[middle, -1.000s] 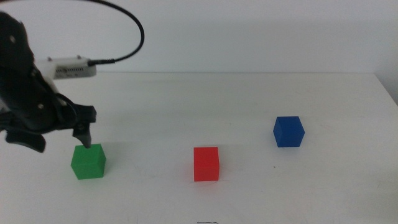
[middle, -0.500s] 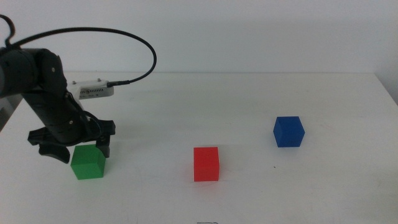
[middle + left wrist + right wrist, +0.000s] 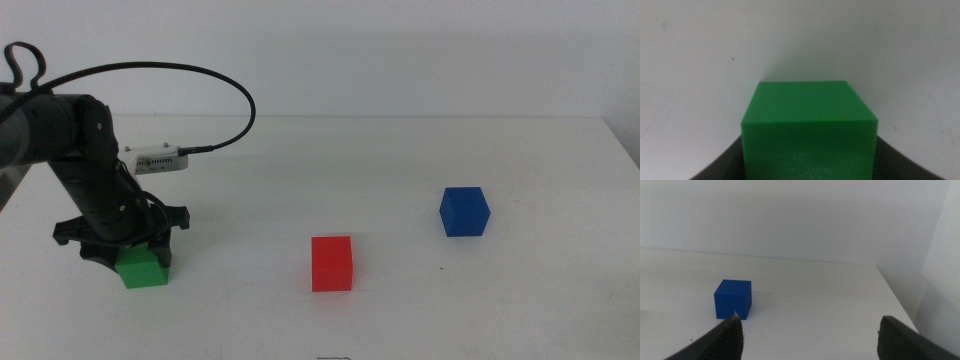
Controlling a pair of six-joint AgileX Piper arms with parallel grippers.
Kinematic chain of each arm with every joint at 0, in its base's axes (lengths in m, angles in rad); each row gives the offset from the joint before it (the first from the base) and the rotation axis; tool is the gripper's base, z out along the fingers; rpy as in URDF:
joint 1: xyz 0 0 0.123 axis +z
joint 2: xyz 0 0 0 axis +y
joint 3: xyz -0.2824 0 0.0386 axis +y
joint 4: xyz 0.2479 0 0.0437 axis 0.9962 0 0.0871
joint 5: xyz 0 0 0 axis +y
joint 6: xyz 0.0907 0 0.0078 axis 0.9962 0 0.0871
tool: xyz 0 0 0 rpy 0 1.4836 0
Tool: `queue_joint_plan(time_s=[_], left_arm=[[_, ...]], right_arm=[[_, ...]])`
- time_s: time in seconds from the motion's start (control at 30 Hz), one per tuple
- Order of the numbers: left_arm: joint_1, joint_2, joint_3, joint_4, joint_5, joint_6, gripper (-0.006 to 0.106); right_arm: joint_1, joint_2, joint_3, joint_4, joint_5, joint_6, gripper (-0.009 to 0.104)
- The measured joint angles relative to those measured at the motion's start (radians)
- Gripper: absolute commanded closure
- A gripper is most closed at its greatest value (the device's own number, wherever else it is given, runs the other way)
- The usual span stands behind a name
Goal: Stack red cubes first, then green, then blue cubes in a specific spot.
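Green cube (image 3: 143,269) at 8 o'clock, straddled by left end effector (image 3: 135,252), grip closed | red cube (image 3: 332,263) at 6, unstacked | blue cube (image 3: 464,211) at 3 | right end effector (image 3: 810,330) held apart, waiting | step: green pickup; next: lifting onto red.

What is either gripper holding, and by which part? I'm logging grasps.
Left gripper straddles the green cube, jaws at opposite sides; the grip is closed on it. Right gripper holds nothing.

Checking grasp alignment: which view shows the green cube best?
The left wrist view: the green cube fills it, between the left pincer jaws. The middle view has it half hidden under that pincer; the right wrist view misses it.
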Motion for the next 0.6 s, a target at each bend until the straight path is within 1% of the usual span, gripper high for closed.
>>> queue_joint_plan(time_s=[0.1, 0.23, 0.3, 0.43, 0.6], left_arm=[[0.000, -0.013, 0.000, -0.004, 0.010, 0.000, 0.065], [0.000, -0.076, 0.000, -0.034, 0.023, 0.000, 0.071], [-0.005, -0.118, 0.000, -0.063, 0.030, -0.001, 0.072], [-0.060, -0.169, -0.014, -0.065, 0.051, -0.051, 0.072], [-0.200, -0.169, -0.118, -0.003, 0.109, -0.170, 0.072]], right_arm=[[0.000, 0.000, 0.000, 0.000, 0.000, 0.000, 0.005], [0.000, 0.000, 0.000, 0.000, 0.000, 0.000, 0.005], [0.000, 0.000, 0.000, 0.000, 0.000, 0.000, 0.005], [0.000, 0.000, 0.000, 0.000, 0.000, 0.000, 0.005], [0.000, 0.000, 0.000, 0.000, 0.000, 0.000, 0.005]])
